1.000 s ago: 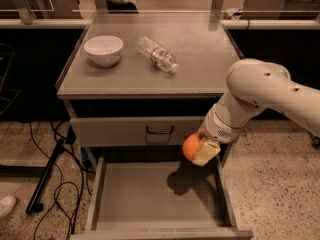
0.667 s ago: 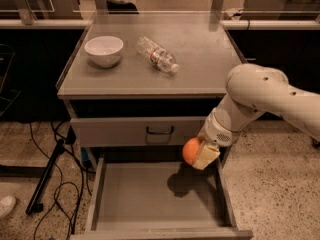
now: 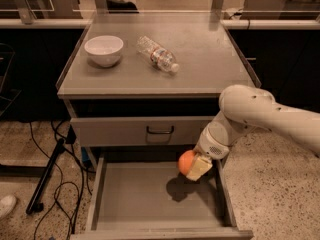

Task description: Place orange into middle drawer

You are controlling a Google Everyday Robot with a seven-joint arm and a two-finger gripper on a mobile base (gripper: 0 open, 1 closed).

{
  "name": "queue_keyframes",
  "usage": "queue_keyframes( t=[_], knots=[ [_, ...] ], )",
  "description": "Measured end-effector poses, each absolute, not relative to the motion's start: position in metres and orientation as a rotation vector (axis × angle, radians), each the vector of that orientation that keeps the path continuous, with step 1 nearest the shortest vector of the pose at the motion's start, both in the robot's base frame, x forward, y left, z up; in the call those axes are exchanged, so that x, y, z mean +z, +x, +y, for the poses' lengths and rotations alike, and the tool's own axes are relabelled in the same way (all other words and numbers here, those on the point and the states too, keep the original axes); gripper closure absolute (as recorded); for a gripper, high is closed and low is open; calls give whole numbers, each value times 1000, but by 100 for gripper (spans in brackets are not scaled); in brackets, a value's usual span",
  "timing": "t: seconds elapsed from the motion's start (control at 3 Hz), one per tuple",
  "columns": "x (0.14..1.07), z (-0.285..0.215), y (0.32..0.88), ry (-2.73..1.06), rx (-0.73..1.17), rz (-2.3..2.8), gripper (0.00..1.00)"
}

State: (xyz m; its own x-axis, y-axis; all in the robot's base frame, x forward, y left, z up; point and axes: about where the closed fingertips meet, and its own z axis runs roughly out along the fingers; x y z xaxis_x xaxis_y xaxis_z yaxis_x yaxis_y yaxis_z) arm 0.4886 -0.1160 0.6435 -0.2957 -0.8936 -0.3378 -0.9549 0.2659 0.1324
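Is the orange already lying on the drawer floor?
No, the gripper holds the orange in the air over the open drawer.

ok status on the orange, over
Gripper shut on the orange, above the open middle drawer, right rear. Orange not yet down. Nothing under it but bare drawer floor.

The middle drawer (image 3: 95, 194) is pulled out, its floor reachable from above between low walls. The gripper (image 3: 193, 165), clasping the orange (image 3: 185, 160), hangs over its back right part (just under the closed drawer front (image 3: 115, 131)). On the bench (image 3: 210, 59), a bowl (image 3: 104, 49) and a bottle (image 3: 157, 54) take up the left half.
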Motion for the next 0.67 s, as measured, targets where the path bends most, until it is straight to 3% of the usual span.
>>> queue_keyframes(
  t=[0.67],
  knots=[
    [603, -112, 486, -1654, 518, 2383, 100]
  ],
)
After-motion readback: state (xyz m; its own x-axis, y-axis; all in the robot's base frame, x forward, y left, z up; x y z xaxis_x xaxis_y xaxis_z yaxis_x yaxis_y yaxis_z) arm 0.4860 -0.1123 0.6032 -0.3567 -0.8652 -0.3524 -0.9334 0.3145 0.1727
